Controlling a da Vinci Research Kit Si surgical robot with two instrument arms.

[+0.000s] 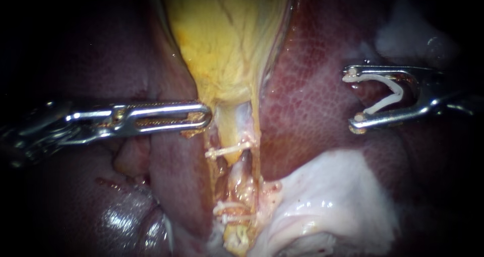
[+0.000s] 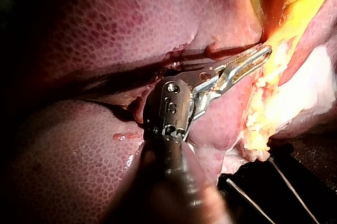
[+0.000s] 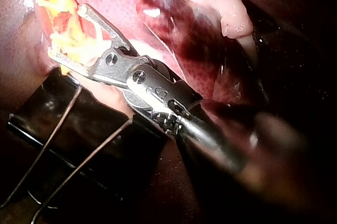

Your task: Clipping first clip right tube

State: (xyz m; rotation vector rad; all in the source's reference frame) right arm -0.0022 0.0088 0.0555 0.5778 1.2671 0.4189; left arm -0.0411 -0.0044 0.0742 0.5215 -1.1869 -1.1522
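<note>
A: Where is the tube [image 1: 241, 120] lying?
B: Under the gallbladder [image 1: 227, 40], running downward. Our right instrument [image 1: 353, 100] is grasping a spread white clip [image 1: 393, 93] in its claw, well apart to the tube's right; our left instrument [image 1: 201, 117] is clenching the gallbladder, nearer.

Darkness closes in around the lit tissue. The light is strongest at the middle and glints off the wet liver [image 1: 312, 106]. A black binder clip [image 3: 84, 124] with thin wire handles [image 3: 52, 145] sits against the tissue's edge.
</note>
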